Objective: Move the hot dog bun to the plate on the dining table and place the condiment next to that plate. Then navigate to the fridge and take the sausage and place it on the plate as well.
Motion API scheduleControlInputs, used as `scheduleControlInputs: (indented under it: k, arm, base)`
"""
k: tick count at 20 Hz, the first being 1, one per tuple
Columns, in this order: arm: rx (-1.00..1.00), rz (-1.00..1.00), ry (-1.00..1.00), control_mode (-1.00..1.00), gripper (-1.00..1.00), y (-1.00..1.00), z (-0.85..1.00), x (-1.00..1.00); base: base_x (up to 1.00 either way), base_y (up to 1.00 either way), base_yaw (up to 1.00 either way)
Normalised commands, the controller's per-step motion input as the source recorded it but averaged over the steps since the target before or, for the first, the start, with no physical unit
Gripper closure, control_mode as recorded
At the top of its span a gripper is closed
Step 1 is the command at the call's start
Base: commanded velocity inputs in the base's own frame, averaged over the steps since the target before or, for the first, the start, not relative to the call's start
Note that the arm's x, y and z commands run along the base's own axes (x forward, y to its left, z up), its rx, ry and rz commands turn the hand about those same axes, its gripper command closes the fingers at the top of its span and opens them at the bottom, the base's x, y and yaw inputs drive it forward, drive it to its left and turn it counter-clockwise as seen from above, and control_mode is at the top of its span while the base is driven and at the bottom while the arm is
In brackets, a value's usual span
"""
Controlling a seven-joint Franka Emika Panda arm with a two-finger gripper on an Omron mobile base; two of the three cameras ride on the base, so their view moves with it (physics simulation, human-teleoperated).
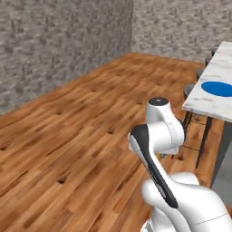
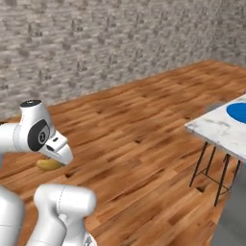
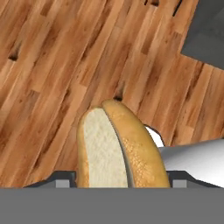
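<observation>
The hot dog bun, tan with a pale split face, stands upright between the fingers of my gripper, which is shut on it above the wooden floor. From the right base view a bit of the bun peeks out under the white hand, low at the left. The bright blue plate lies on the white marble dining table at the right edge; both also appear as plate and table in the right base view. The bun is well short of the table.
Open wooden floor stretches ahead to grey stone walls. Grey stools with thin dark legs stand at the table's near side. A grey panel rises beside the table at the right.
</observation>
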Motion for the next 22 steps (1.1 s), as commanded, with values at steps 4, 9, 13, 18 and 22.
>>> scheduleControlInputs:
  k: [4,9,13,18,22]
  arm:
    - [0.00,0.00,0.00,1.00,1.00,0.00,0.00,0.00]
    - [0.00,0.00,0.00,1.00,1.00,0.00,0.00,0.00]
    - [0.00,0.00,0.00,1.00,1.00,0.00,0.00,0.00]
    - [0.00,0.00,0.00,1.00,1.00,0.00,0.00,0.00]
    - [0.00,0.00,0.00,1.00,1.00,0.00,0.00,0.00]
  base:
    - [1.00,0.64,-0.54]
    - [0.86,0.69,-0.57]
    - [0.77,0.78,-0.57]
    - [0.83,0.68,-0.57]
    - [0.86,0.64,-0.58]
